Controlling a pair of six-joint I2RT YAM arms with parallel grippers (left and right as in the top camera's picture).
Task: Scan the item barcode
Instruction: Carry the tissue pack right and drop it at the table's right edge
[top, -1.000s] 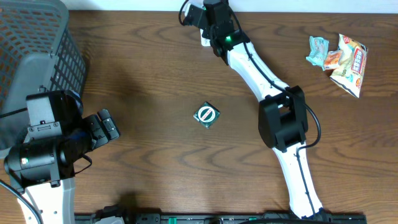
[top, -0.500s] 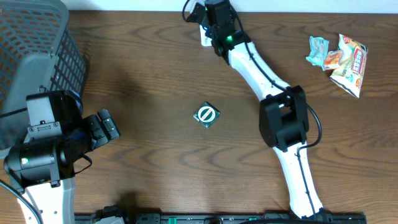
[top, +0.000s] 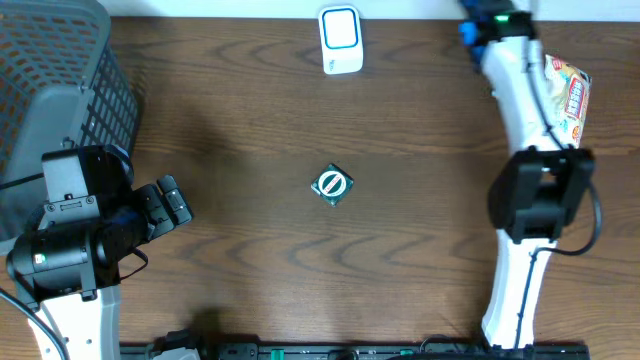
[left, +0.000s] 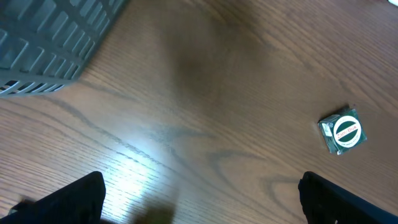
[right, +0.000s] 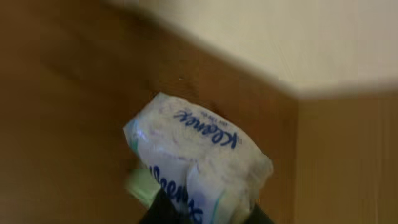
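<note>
So the right gripper (right: 205, 211) is clamped on a crinkly plastic Kleenex pack (right: 199, 158), now swung from the boxy white scanner (top: 340, 38) to the frame's upper right. Left gripper (left: 202, 199) gapes open; square green packet (top: 332, 185) sits dead centre.

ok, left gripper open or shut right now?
Open. The left gripper shows its fingers wide apart in the wrist view, nothing between them.

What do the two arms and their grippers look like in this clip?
Both have white links and bulky black joint housings. The left arm ends in a ridged black gripper, a black cable looping beside it. The right arm has a thin dark cable along its white link, a green light and a blue part near the wrist.
</note>
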